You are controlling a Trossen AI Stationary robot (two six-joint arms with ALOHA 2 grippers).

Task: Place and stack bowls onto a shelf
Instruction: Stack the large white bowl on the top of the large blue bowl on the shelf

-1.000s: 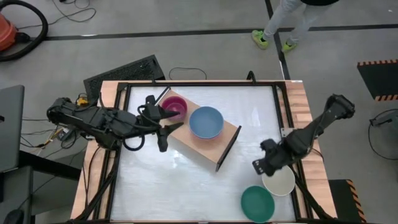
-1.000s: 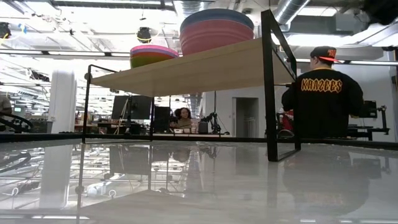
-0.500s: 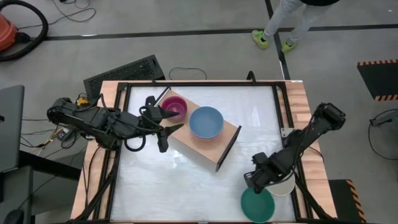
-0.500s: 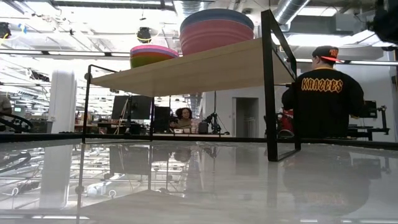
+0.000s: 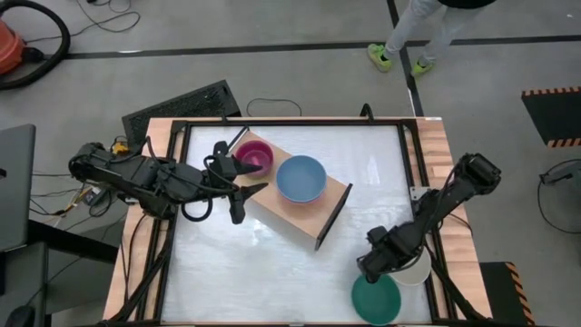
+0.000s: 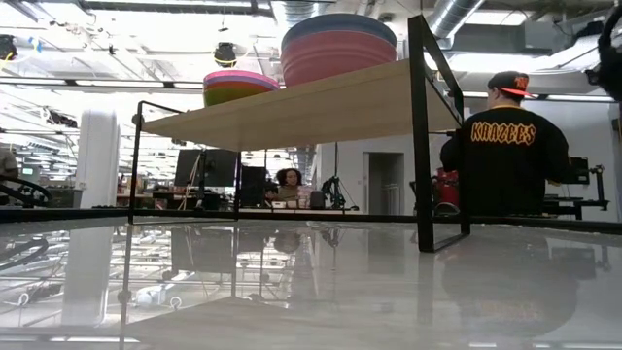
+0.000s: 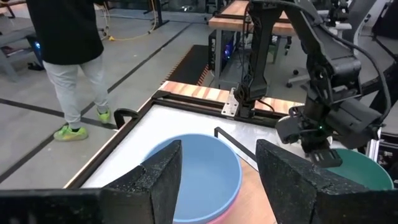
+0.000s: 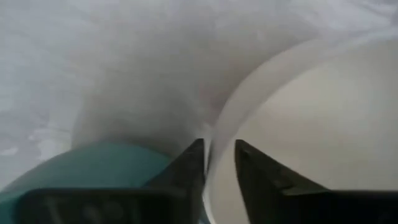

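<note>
- While the left gripper (image 5: 247, 193) is waiting open-fingered beside the shelf (image 5: 304, 213), the right gripper (image 5: 370, 266) is sitting low over the cream-white bowl (image 5: 414, 270), its fingers (image 8: 189, 163) straddling the rim, slightly apart.
- The dark green bowl (image 5: 376, 299) is lying just beside it.
- The grey-blue bowl (image 5: 300, 179) and magenta bowl (image 5: 255, 156) are topping stacks on the shelf.

White tabletop (image 5: 272, 263) carries the shelf (image 5: 295, 211), dark green bowl (image 5: 376, 298) and cream-white bowl (image 5: 413, 268); shelf holds magenta-topped stack (image 5: 254, 156) and grey-blue-topped stack (image 5: 300, 179).
</note>
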